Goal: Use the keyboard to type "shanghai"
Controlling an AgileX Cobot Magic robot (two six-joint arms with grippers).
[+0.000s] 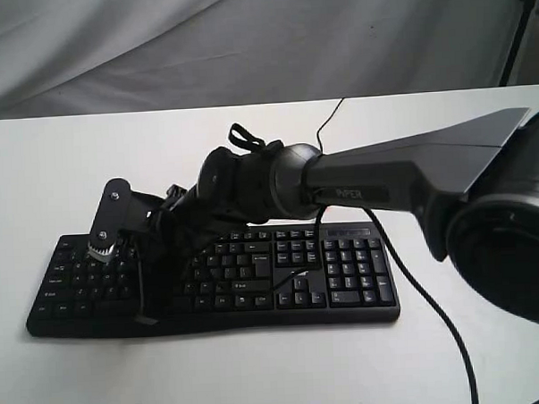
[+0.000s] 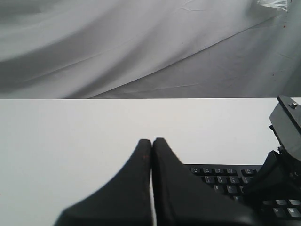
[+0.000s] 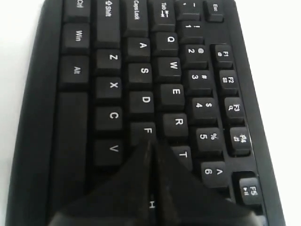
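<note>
On the table (image 1: pixel 53 158), centre: keyboard (image 1: pixel 344 272) under right gripper (image 3: pixel 150 147).
Jaws pressed together as one narrow tip for single keys, over the F–G area; left gripper (image 2: pixel 151 141) likewise closed, off the keyboard's end, clear of keys.

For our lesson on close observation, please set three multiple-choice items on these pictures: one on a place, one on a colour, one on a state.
1. Where is the right gripper poised?
A over the number pad; B over the letter keys by F; C over the Esc key.
2. What colour is the keyboard?
A black with white legends; B white with black legends; C grey with red legends.
3. How is the left gripper?
A wide open; B holding a pen; C shut, holding nothing.

Answers:
1 B, the right wrist view shows its tip beside the F key.
2 A, every view shows black keys with white letters.
3 C, its jaws meet with nothing between them, the white table behind.
</note>
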